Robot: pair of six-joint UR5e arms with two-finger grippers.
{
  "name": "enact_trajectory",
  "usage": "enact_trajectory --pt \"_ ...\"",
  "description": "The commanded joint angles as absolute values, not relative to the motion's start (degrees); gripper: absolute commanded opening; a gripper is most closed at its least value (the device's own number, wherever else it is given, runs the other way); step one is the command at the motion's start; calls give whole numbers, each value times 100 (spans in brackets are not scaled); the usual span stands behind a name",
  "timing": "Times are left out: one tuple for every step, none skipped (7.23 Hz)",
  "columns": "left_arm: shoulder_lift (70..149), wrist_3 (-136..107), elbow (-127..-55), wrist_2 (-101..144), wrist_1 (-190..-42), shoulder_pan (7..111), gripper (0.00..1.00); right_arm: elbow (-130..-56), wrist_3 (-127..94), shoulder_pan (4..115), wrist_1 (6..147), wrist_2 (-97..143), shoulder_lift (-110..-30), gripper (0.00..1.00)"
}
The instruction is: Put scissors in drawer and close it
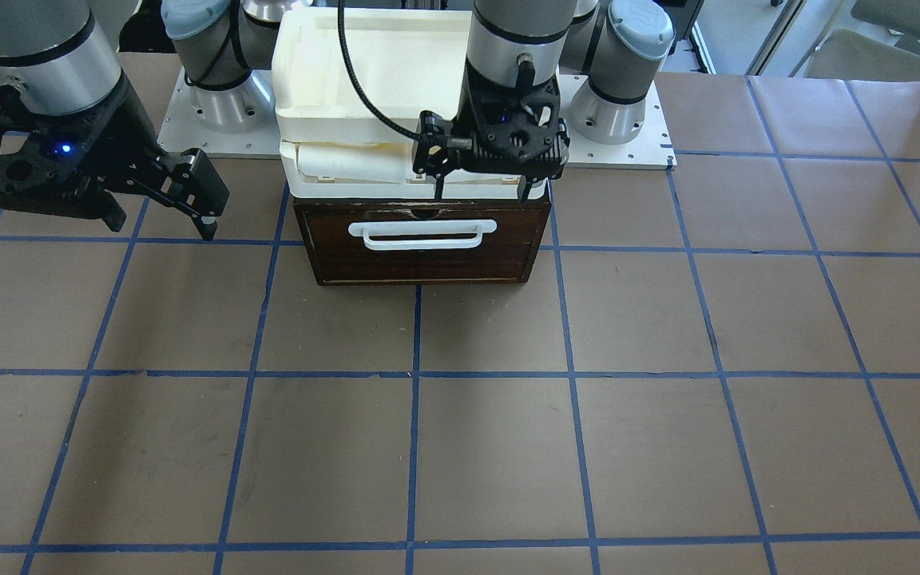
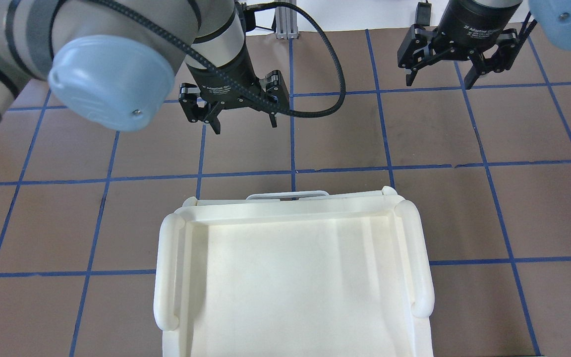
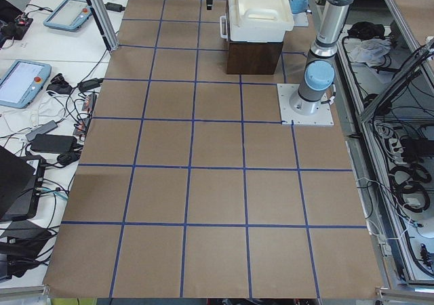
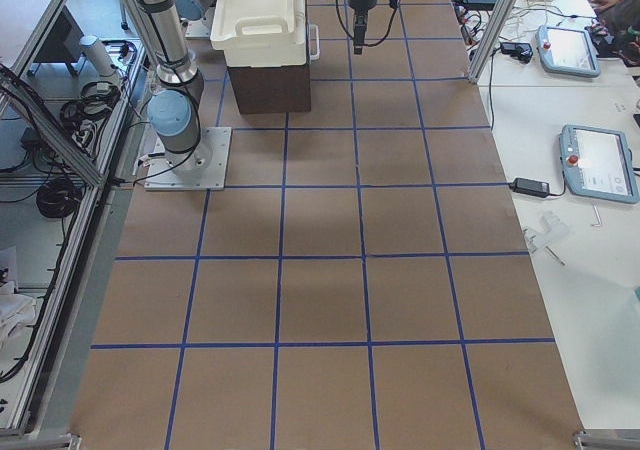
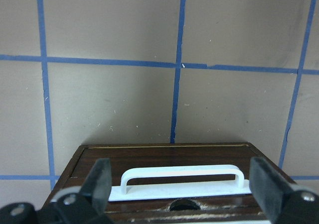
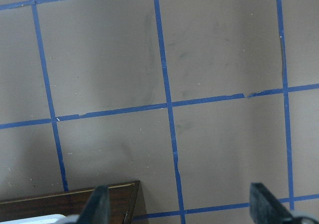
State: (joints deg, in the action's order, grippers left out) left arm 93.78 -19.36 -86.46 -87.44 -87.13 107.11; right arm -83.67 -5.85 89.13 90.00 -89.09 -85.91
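The dark brown wooden drawer (image 1: 420, 259) with its white bar handle (image 1: 424, 234) stands shut under a cream tray unit. The scissors show in no view. My left gripper (image 1: 481, 196) is open and empty, hanging high above the drawer's front top edge. The left wrist view shows the drawer front (image 5: 164, 157) and handle (image 5: 182, 176) below and between its fingers (image 5: 99, 179). My right gripper (image 1: 163, 228) is open and empty, above the table well to the side of the drawer. The right wrist view shows only a corner of the drawer (image 6: 75, 201).
The cream plastic tray unit (image 2: 295, 277) sits on top of the drawer box and hides it from overhead. Both arm bases stand on separate metal plates (image 1: 628, 152) behind it. The table is brown paper with a blue tape grid (image 1: 416, 375).
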Motion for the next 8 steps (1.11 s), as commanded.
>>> enact_trajectory --pt "9026 -1837 -8948 -8859 -8762 10486 99 -8367 -580 8912 9000 -8912 -8596 100" --pt "9018 -1828 -8878 -8859 -8737 10416 99 -8367 -580 8912 9000 -8912 -8596 100" --pt "9009 -1637 -8677 -8842 -8815 10145 100 -8367 -589 8921 9000 -8895 -8604 100" --pt "9000 -704 -8518 -8833 -9016 9664 100 -8367 -589 8921 9000 -8903 -8604 100" --pt "8974 -312 -8508 -8868 -9009 9468 99 -8367 -589 8912 9000 -8921 -8604 100" --pt "8956 -308 -8508 -9068 -8957 9457 100 -8367 -589 8912 9000 -8912 -8622 100" --pt "8921 -316 -8534 -9062 -8939 9414 100 -8367 -589 8921 9000 -8903 -8622 100" --pt "8912 -369 -8560 -9062 -8895 9430 100 -8367 -589 8912 9000 -8903 -8613 100"
